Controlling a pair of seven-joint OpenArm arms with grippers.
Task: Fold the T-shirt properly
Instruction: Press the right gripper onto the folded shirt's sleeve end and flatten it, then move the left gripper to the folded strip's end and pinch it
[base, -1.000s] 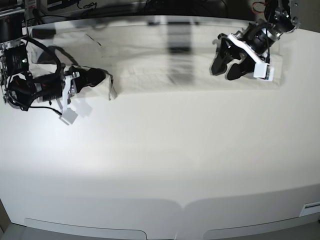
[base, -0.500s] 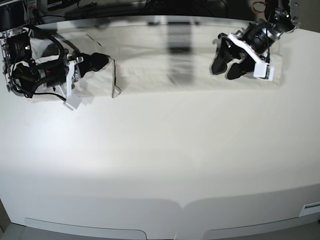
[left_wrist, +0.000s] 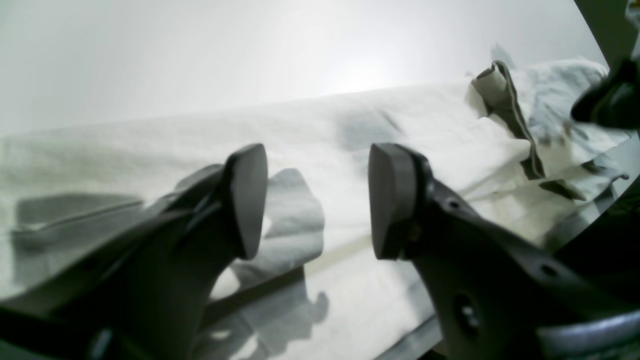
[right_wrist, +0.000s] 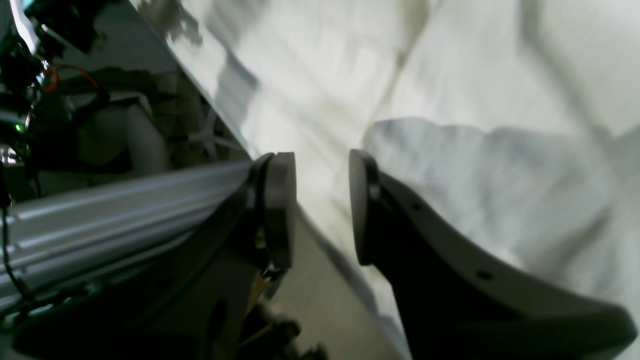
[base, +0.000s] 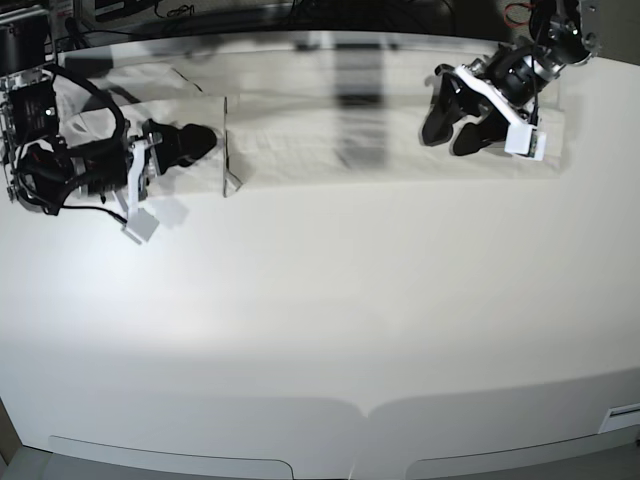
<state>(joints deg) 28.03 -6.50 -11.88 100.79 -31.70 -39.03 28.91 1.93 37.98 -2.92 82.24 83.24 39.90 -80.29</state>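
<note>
— So where does the shirt (base: 330, 135) lie, and what are the arms doing with it?

— It lies in a long band along the far edge of the table (base: 320, 330), reaching from one arm to the other. At the right gripper (base: 200, 140) a flap of cloth stands up on edge, just beside the fingertips. The left gripper (base: 450, 135) hovers over the other end of the band.

— Are they holding anything?

— Not that I can see. On the left wrist view the jaws stand well apart with only cloth below them, nothing between the pads (left_wrist: 247, 200). On the right wrist view the gap is narrower, but I see light through it and no fabric pinched.

— How should the next grab go, then?

— My guess is that the right gripper has just laid its end over in a fold and let go. The right gripper would do well to draw clear of the raised flap before any new grab. Both ends should lift evenly, or the band will twist.

— And the material?

— Soft, pale cream cotton, matte and lightly creased. The collar (left_wrist: 505, 100), seen from the left wrist, is a thicker ribbed strip that curls up. It is thin cloth, so it will likely sag and slip if gripped shallowly.
</note>
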